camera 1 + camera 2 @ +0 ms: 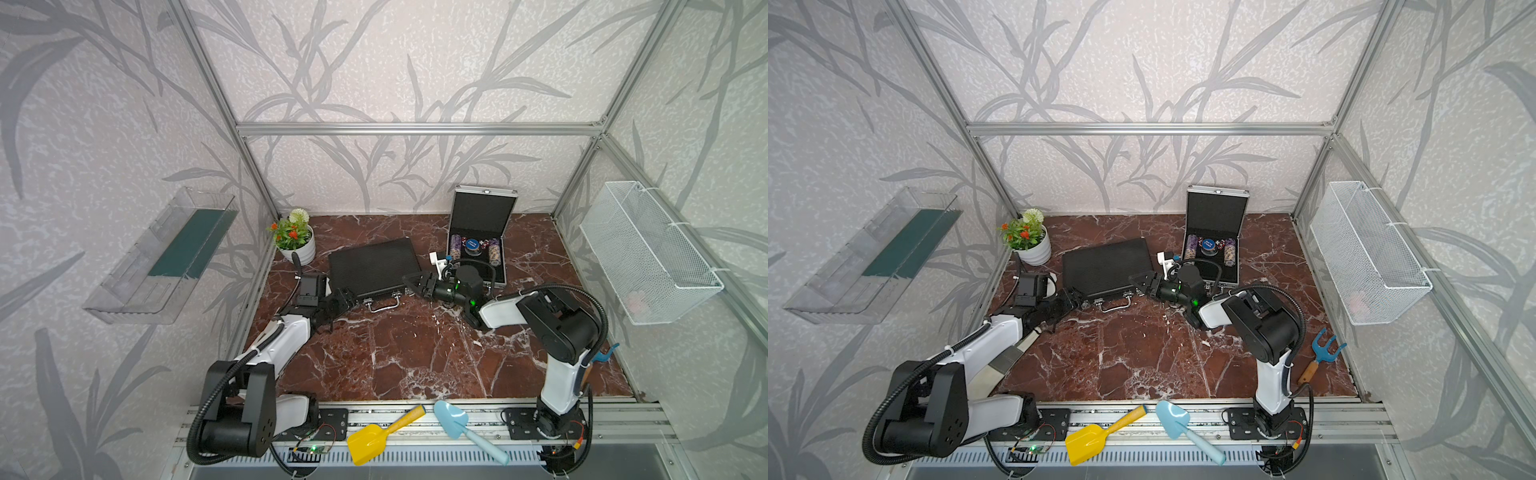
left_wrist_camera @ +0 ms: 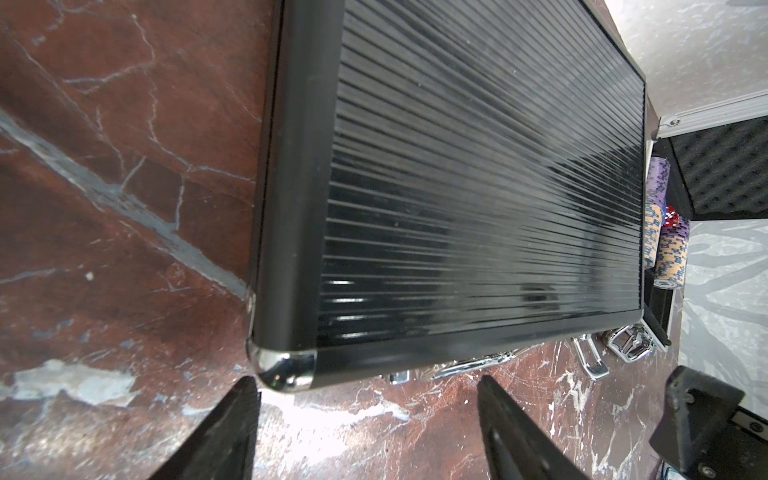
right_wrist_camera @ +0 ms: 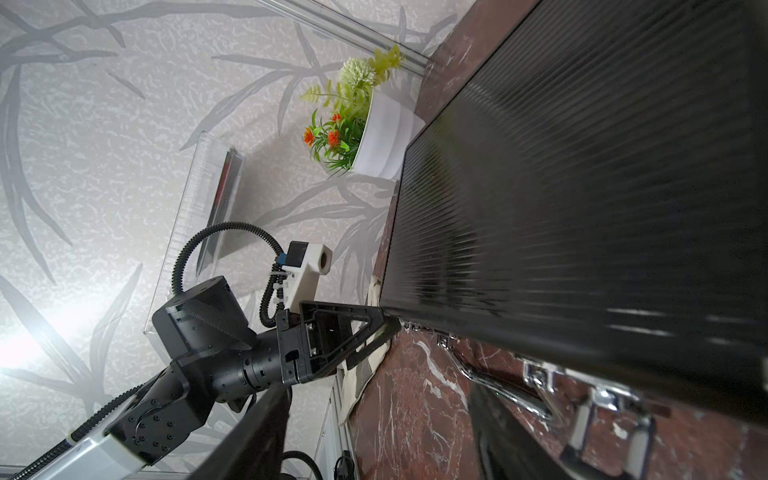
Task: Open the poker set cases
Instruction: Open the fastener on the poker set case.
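The black case (image 1: pixel 370 266) lies flat and shut in the middle of the marble table (image 1: pixel 415 357), with its chrome handle (image 1: pixel 382 306) toward the robot. The silver case (image 1: pixel 482 212) stands just beside it on the right, already open, with the lid upright and poker chips (image 1: pixel 457 242) in the foam. We judge the black case to be a stiff metal shell, probably heavy if it is full. Its glossy ribbed top looks slippery, so we would not press there. Better places are the latches (image 3: pixel 536 374) beside the handle and then the front lip of the lid near the corners, because the hinge seems to be on the far edge. The left gripper (image 1: pixel 338 301) is at the near left corner and the right gripper (image 1: pixel 415 284) at the near right corner, both with jaws apart and holding nothing. The left wrist view shows what the top views do not: the chrome corner cap (image 2: pixel 284 370) sits just in front of the empty jaws, not between them. The right wrist view looks low along the front edge and shows the latches and the handle from close, though we cannot tell if the latches are released. The top views show both cases together, and the flower pot (image 1: pixel 299 249) beyond the left arm.
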